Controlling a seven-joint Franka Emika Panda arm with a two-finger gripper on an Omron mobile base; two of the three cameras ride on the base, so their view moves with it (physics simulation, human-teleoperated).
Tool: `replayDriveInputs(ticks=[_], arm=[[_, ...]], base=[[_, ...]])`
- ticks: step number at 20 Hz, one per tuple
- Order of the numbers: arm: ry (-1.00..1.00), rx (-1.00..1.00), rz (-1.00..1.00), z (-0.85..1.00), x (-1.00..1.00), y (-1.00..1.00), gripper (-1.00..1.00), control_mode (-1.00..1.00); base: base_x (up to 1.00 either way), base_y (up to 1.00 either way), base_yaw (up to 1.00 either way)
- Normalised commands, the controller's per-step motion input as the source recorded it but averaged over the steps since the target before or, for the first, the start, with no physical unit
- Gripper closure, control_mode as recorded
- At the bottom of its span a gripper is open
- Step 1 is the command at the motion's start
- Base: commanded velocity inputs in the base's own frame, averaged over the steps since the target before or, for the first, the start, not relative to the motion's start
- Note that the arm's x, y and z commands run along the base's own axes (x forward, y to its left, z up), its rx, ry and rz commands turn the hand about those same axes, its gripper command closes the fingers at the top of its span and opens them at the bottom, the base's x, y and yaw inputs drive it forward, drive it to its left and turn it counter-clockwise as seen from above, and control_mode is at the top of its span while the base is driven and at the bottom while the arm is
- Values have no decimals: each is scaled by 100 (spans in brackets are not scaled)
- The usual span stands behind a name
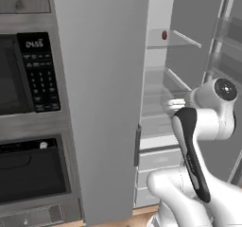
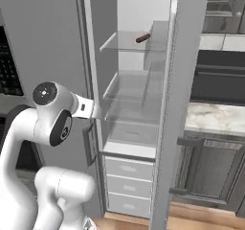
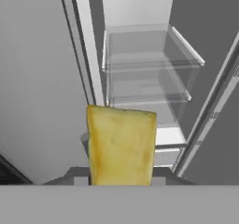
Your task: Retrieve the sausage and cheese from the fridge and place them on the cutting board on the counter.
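Note:
In the hand view a pale yellow cheese [image 3: 121,146] stands upright between my fingertips, with my gripper [image 3: 120,180] shut on it. A finger shows on each side of the cheese. The fridge [image 2: 139,95] is open in front of me, its glass shelves bare except the top one. There the reddish-brown sausage [image 2: 142,38] lies near the back; from the left base it shows end-on as the sausage [image 1: 164,34]. My hand [image 1: 176,104] hovers at the mouth of the fridge, at the height of the middle shelves. The cutting board is out of view.
The fridge's left door [image 1: 99,103] is shut, with a built-in microwave [image 1: 28,74] and oven [image 1: 30,171] beyond it. The open right door [image 2: 177,128] stands edge-on beside the counter [image 2: 215,116]. White drawers [image 2: 129,186] sit below the shelves.

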Motion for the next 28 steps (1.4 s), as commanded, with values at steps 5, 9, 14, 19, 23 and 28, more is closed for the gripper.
replayDriveInputs(ticks=[5,9,14,19,23,28], arm=[[0,0,0,0,0,0,100,100],[0,0,0,0,0,0,100,100],[0,0,0,0,0,0,100,100],[0,0,0,0,0,0,100,100],[0,0,0,0,0,0,100,100],[0,0,0,0,0,0,100,100]], base=[[-30,92,-12],[-85,49,-44],[-35,40,-60],[-49,1,-55],[-35,-4,-62],[-13,-22,-67]])
